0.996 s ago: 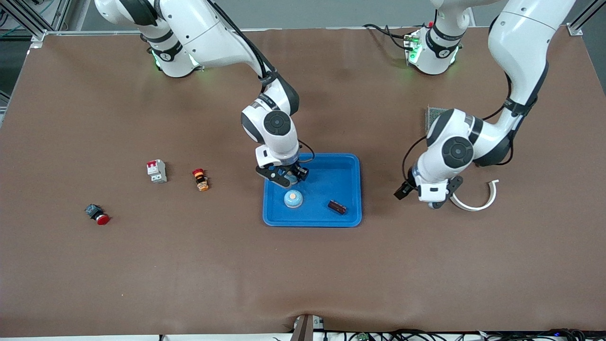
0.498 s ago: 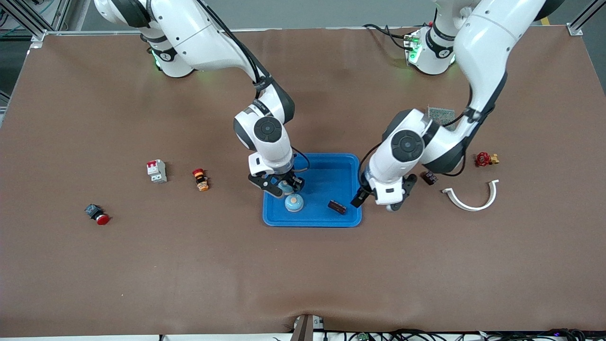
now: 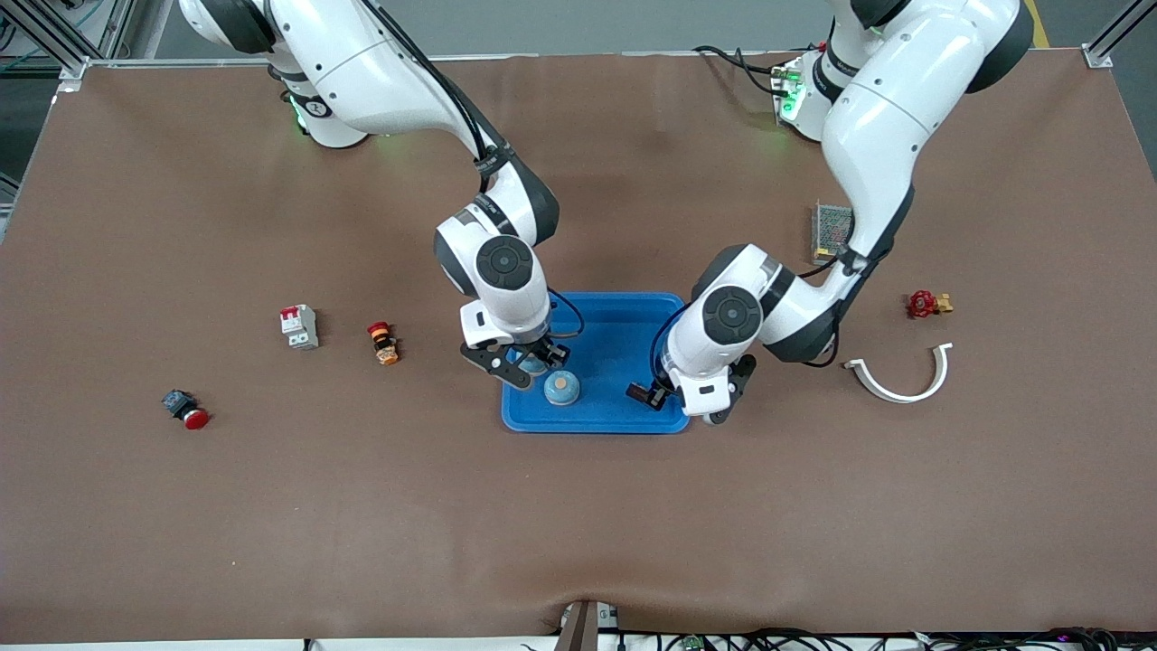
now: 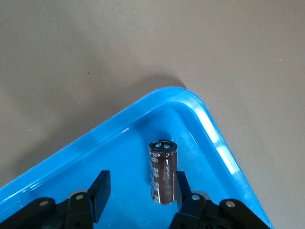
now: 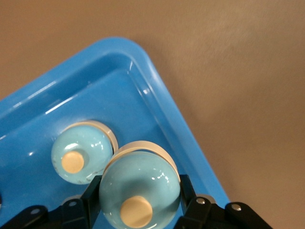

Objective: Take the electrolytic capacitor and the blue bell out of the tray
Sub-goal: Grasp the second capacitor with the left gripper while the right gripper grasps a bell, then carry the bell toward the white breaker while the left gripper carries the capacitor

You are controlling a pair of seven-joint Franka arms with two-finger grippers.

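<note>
Hovering at the frame's lower centre in the front view, the right gripper [image 3: 529,362] is carrying a blue bell [image 3: 534,365] over the tray [image 3: 592,423], while the left gripper [image 3: 653,393] is reaching into it. In the left wrist view the jaws are standing partly apart around the lying capacitor [image 4: 163,171], neither finger [image 4: 183,188] touching it, so squeezing comes next. In the right wrist view the jaws are clamping the bell above a second bell [image 5: 81,157] in the tray, so carrying it past the rim comes next.

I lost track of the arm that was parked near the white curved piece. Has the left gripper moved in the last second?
Yes. The left gripper has swung away from the white curved piece and now sits over the tray, around the capacitor.
</note>
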